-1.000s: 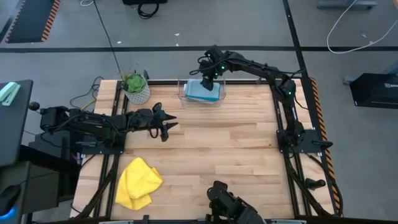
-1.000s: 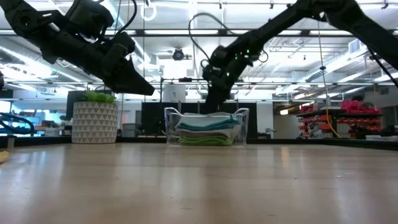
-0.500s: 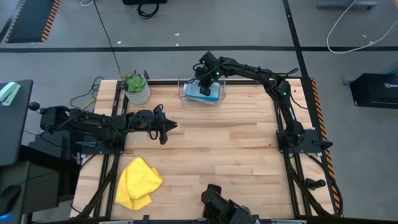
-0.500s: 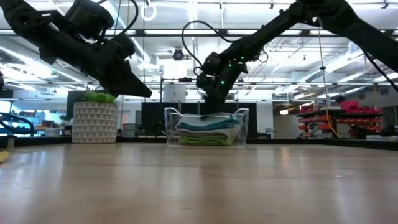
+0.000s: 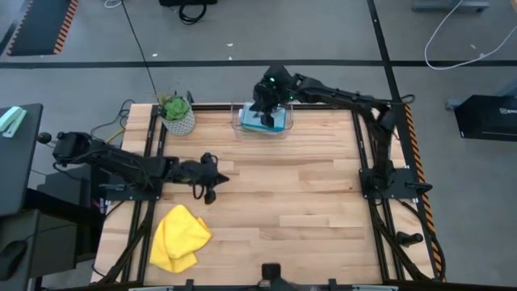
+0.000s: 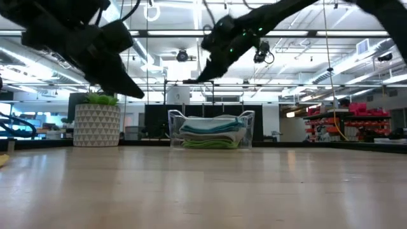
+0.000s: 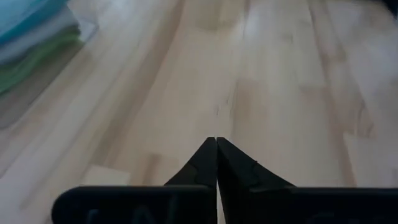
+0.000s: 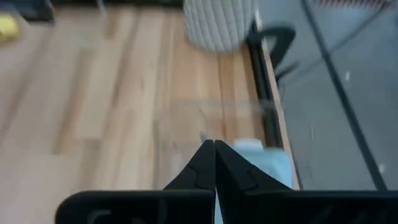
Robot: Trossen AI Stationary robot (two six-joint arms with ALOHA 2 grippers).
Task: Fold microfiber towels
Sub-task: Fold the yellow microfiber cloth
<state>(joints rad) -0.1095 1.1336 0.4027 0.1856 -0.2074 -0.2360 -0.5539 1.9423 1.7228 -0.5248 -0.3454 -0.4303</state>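
Right gripper [image 5: 262, 103] hung above clear bin [image 5: 237, 121] at table's far edge, fingers [image 8: 214, 163] clenched together, holding nothing. Bin held folded stack: light blue towel [image 6: 210, 127] on top, pale grey layer under it, green towel [image 6: 210, 144] at bottom (grey layer thin, hard to make out). Yellow towel [image 5: 178, 236] lay crumpled at table's near left corner. Left gripper [image 5: 212, 176] moved over left-centre of table [image 5: 307, 202], fingers [image 7: 216, 162] pressed together, empty. Potted plant [image 5: 177, 114] stood beside bin.
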